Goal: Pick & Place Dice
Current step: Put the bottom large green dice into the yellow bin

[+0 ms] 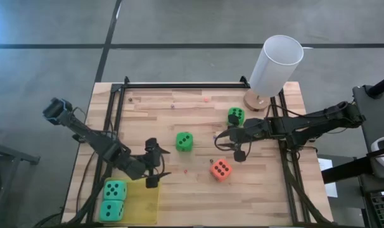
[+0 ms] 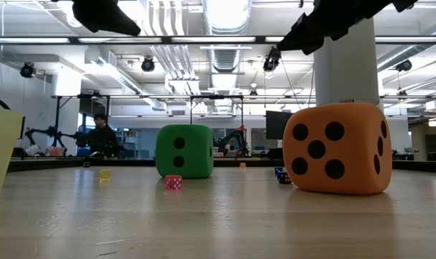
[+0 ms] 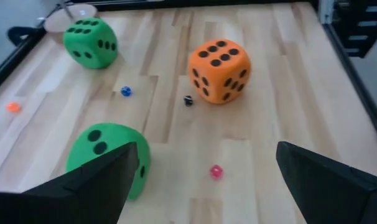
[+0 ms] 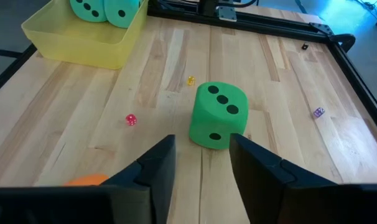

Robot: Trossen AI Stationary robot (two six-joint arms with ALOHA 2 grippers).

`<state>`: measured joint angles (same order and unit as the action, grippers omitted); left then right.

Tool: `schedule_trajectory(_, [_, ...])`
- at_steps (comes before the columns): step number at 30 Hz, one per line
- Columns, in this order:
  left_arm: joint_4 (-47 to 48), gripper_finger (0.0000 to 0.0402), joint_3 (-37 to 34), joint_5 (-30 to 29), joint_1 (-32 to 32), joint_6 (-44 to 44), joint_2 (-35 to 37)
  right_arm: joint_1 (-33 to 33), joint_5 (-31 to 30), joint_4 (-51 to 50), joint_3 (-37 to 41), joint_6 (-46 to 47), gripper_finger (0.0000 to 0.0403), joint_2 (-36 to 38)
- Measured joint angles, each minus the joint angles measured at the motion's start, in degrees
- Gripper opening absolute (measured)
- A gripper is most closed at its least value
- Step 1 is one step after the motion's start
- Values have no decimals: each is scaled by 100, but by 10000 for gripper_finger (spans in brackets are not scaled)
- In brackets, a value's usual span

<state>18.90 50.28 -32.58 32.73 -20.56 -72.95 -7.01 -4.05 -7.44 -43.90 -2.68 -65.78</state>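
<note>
One green die (image 4: 217,116) lies just ahead of the right gripper (image 4: 201,163), whose fingers stand apart, empty.

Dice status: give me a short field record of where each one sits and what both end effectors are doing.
teal dice: both in the yellow tray
green dice: one mid-table, one near the white cylinder
orange die: on the table, not held
left end effector: open, beside the tray, empty
right end effector: open, empty, between the green dice
</note>
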Motion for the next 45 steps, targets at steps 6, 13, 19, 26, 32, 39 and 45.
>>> schedule_trajectory(6, [17,385,2,1030,-800,499,0,0,-1,-11,-1,138,166,0])
schedule_trajectory(13, [36,383,2,2137,-2003,1277,0,0,-2,-129,-2,101,167,0])
schedule_trajectory(19, [13,386,6,2488,-2534,1754,-2,0,-2,-129,-2,98,164,0])
schedule_trajectory(26, [20,384,201,2584,-2625,1873,-76,2,-2,-125,-2,74,171,0])
schedule_trajectory(32, [305,385,788,2582,-2658,2203,-701,2,-3,-121,-4,64,169,0])
schedule_trajectory(39, [1389,384,1580,2582,-2855,2358,-1545,2,-4,-134,-4,76,173,0])
schedule_trajectory(45, [1575,385,1871,2732,-3112,2315,-2032,2,-4,-142,-4,76,171,0])
